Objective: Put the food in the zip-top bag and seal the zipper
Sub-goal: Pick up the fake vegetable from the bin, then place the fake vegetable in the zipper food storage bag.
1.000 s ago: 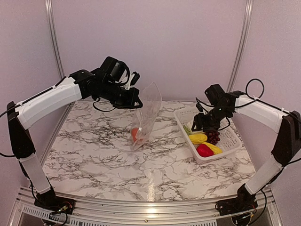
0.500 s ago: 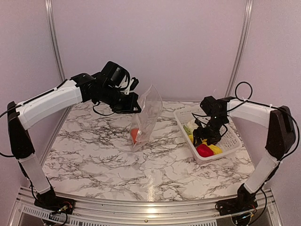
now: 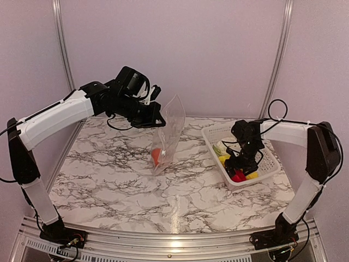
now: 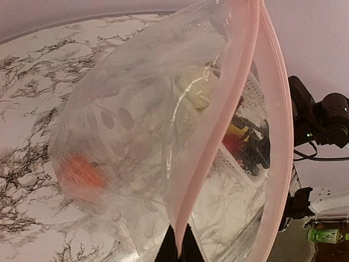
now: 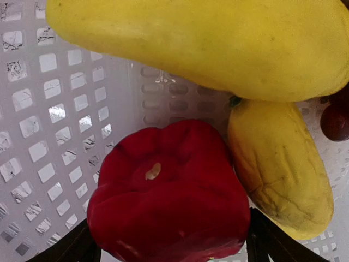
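Note:
My left gripper (image 3: 159, 121) is shut on the pink zipper strip (image 4: 218, 136) and holds the clear zip-top bag (image 3: 170, 131) up over the table, mouth open toward the right. An orange fruit (image 3: 156, 155) lies in the bag's bottom and also shows in the left wrist view (image 4: 82, 172). My right gripper (image 3: 238, 170) is down in the white basket (image 3: 270, 158), its fingers spread on either side of the red piece (image 5: 169, 191). Two yellow pieces (image 5: 207, 43) (image 5: 281, 169) lie against the red piece. A dark grape (image 5: 335, 120) shows at the right edge.
The basket stands at the table's right side, and a white cauliflower (image 3: 220, 146) sits at its left end. Its lattice wall (image 5: 43, 109) is close on the left of the red piece. Marble tabletop (image 3: 109, 180) lies between the bag and my arm bases.
My right gripper has dropped into the basket and moved toward its near end, coming down around the red piece. My left gripper and the bag have hardly moved.

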`<state>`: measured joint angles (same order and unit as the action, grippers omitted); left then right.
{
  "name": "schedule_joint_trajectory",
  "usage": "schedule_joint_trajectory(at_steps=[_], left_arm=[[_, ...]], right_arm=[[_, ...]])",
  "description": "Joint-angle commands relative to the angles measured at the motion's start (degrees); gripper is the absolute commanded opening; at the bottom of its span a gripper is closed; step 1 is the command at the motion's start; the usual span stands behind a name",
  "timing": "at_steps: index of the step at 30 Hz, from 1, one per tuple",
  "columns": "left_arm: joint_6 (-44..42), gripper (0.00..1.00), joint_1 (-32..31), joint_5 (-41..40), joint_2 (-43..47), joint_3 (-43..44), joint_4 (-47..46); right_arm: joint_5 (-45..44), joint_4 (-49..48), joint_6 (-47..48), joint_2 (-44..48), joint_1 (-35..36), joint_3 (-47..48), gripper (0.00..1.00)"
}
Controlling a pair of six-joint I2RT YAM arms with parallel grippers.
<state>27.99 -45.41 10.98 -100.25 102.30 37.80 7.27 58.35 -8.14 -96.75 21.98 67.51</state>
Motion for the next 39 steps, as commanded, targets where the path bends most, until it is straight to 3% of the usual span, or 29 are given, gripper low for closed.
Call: schedule_joint_trajectory(at_steps=[1,3,9,12,19,27,39], left_arm=[[0.40,0.01,-0.10,0.38,1.22,2.16,0.70],[0.31,0.01,-0.12,0.74,1.06,2.81,0.77],[0.54,0.01,-0.10,0.44,0.95,2.88,1.66],[1.01,0.01,-0.12,0.78,1.01,3.16,1.66],[1.18,0.01,-0.12,0.52,-0.02,3.83,2.00],[2.24,0.00,-0.12,1.43,-3.14,6.21,2.22],[2.38,0.00,-0.12,2.86,-6.09,10.02,2.46]], right_arm=[[-0.46,-0.96,0.50,-1.78,-0.36,-0.26,0.87],[-0.51,-1.20,-0.32,-1.99,-0.36,0.14,0.84],[-2.36,0.34,-2.63,1.05,-0.36,4.54,0.59],[-1.59,1.61,-4.01,3.81,-0.36,7.27,0.52],[2.99,0.54,-5.37,7.16,-0.01,16.72,0.46],[14.84,-11.94,-10.62,10.40,4.10,29.84,0.38],[23.02,-32.22,-21.37,11.14,10.97,30.67,0.34]])
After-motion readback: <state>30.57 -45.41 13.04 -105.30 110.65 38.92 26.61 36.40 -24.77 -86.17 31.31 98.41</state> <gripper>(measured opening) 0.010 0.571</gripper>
